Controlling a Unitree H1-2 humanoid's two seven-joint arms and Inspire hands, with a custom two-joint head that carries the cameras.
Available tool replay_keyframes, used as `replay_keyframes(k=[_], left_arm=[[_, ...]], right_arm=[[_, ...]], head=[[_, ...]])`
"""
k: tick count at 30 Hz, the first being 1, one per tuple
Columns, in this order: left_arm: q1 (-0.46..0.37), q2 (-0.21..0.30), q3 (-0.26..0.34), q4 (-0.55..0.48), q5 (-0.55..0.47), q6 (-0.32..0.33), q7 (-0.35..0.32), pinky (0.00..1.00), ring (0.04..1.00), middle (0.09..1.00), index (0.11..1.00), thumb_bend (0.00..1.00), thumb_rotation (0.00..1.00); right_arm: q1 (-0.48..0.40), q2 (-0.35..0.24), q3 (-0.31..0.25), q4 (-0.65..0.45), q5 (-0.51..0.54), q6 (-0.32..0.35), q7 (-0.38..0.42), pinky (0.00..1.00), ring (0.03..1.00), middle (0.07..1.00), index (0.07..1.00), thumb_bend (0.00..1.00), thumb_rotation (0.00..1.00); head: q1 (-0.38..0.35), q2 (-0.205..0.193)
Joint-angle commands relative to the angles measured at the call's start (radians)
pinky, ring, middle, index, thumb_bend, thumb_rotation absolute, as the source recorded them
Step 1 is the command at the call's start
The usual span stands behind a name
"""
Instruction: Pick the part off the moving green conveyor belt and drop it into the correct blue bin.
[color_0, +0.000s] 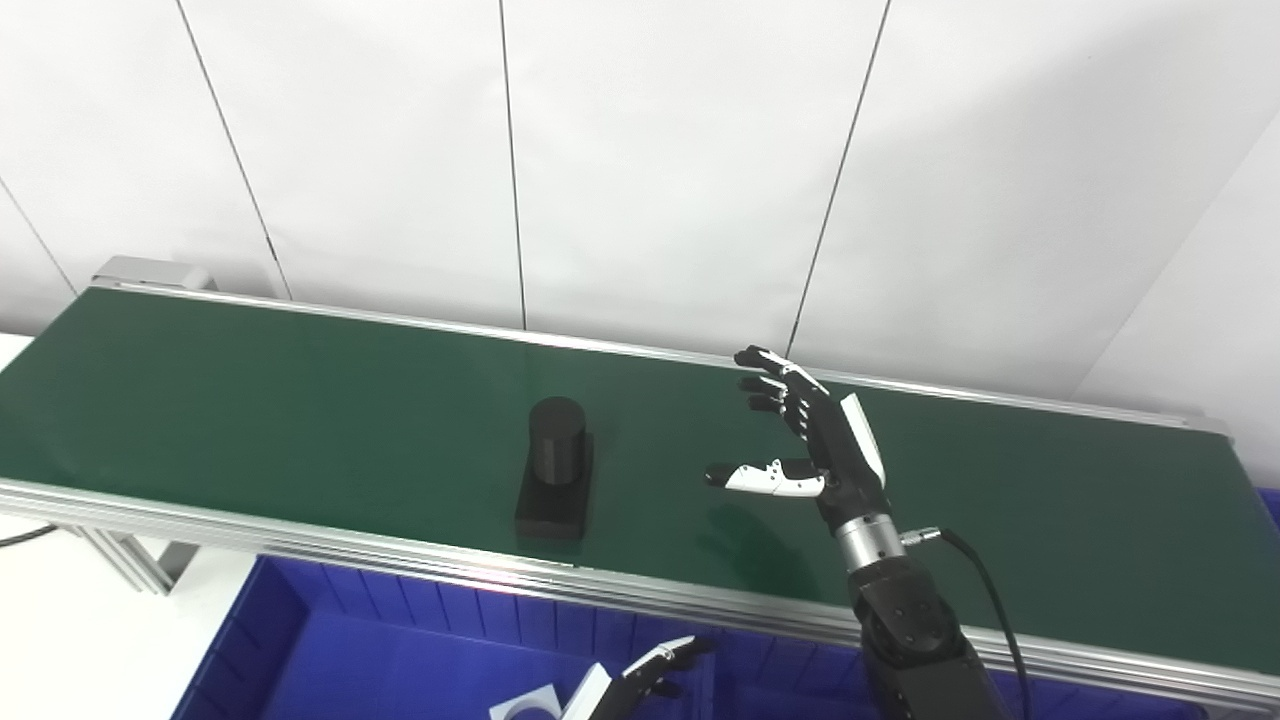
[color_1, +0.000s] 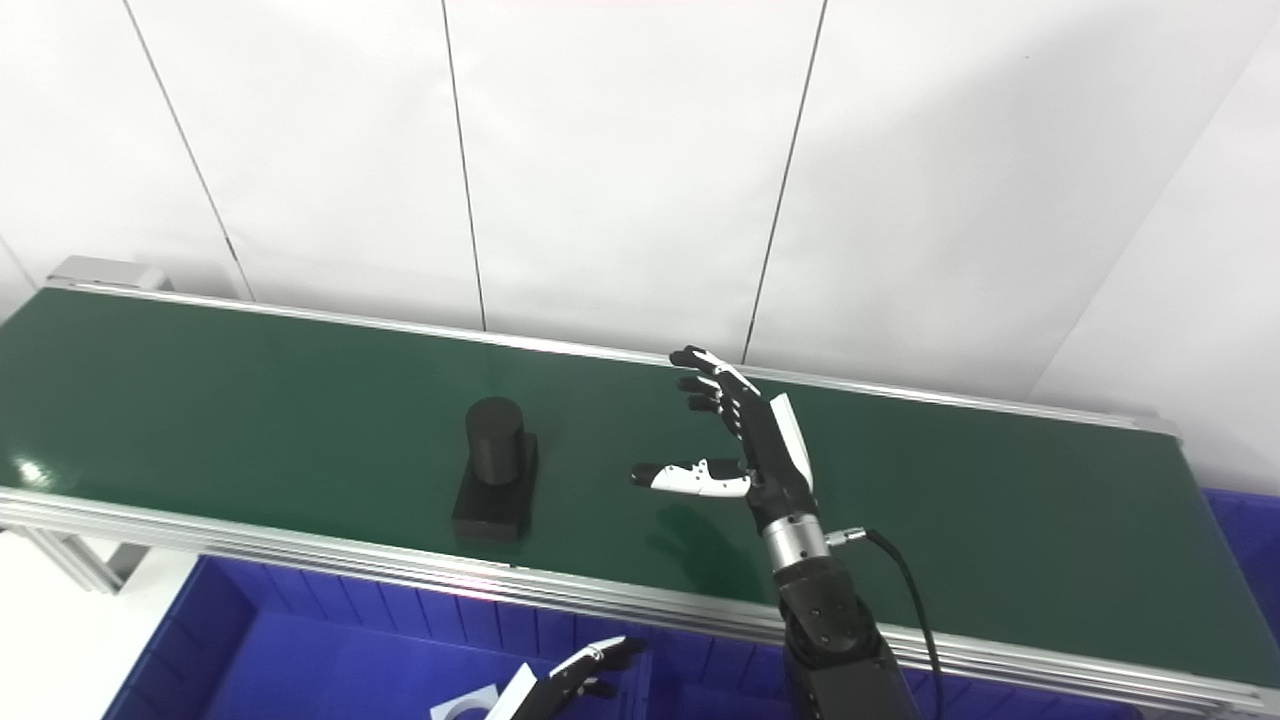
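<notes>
Unmarked black part, green belt

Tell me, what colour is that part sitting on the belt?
Black all over: the part, a cylinder on a flat base, shows best in the left eye view.

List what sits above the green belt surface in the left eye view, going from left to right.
Black part, a cylinder standing on a flat block → right hand, open with fingers spread above the conveyor belt.
</notes>
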Motion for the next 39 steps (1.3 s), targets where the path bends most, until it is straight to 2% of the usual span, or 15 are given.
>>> replay_keyframes(k=[1, 8, 15, 28, 34, 39], left_arm=[[-0.011, 0.005, -0.004, -0.029, 0.008, -0.035, 0.009, 0.75, 0.854, 0.882, 0.84, 0.88, 0.91], [-0.01, 0.005, -0.002, -0.024, 0.007, -0.035, 0.007, 0.76, 0.857, 0.88, 0.842, 0.88, 0.91], [-0.014, 0.006, -0.008, -0.027, 0.012, -0.035, 0.014, 0.76, 0.855, 0.882, 0.842, 0.88, 0.91], [-0.016, 0.005, -0.01, -0.024, 0.007, -0.035, 0.013, 0.78, 0.858, 0.882, 0.844, 0.88, 0.91], [-0.019, 0.004, -0.013, -0.021, 0.006, -0.035, 0.012, 0.77, 0.857, 0.88, 0.843, 0.88, 0.91], [-0.022, 0.004, -0.015, -0.015, 0.008, -0.035, 0.016, 0.77, 0.855, 0.879, 0.843, 0.87, 0.91]], right_arm=[[-0.019, -0.004, 0.001, -0.024, 0.006, -0.033, -0.017, 0.74, 0.798, 0.899, 0.786, 1.0, 0.22], [0.001, -0.02, 0.007, -0.019, 0.003, -0.033, -0.03, 0.74, 0.803, 0.886, 0.797, 1.0, 0.22], [0.018, -0.038, 0.023, 0.008, -0.014, -0.033, -0.057, 0.74, 0.793, 0.872, 0.873, 1.0, 0.21], [0.022, -0.054, 0.021, 0.065, 0.012, -0.034, -0.041, 0.79, 0.79, 0.874, 0.923, 0.99, 0.15], [0.019, -0.064, 0.026, 0.075, 0.004, -0.034, -0.053, 0.78, 0.798, 0.869, 0.948, 1.0, 0.21], [0.016, -0.065, 0.027, 0.078, 0.004, -0.034, -0.055, 0.78, 0.8, 0.864, 0.937, 1.0, 0.21]], head=[[-0.001, 0.001], [-0.002, 0.001], [-0.007, 0.002], [-0.011, 0.001], [-0.011, 0.0], [-0.009, -0.001]])
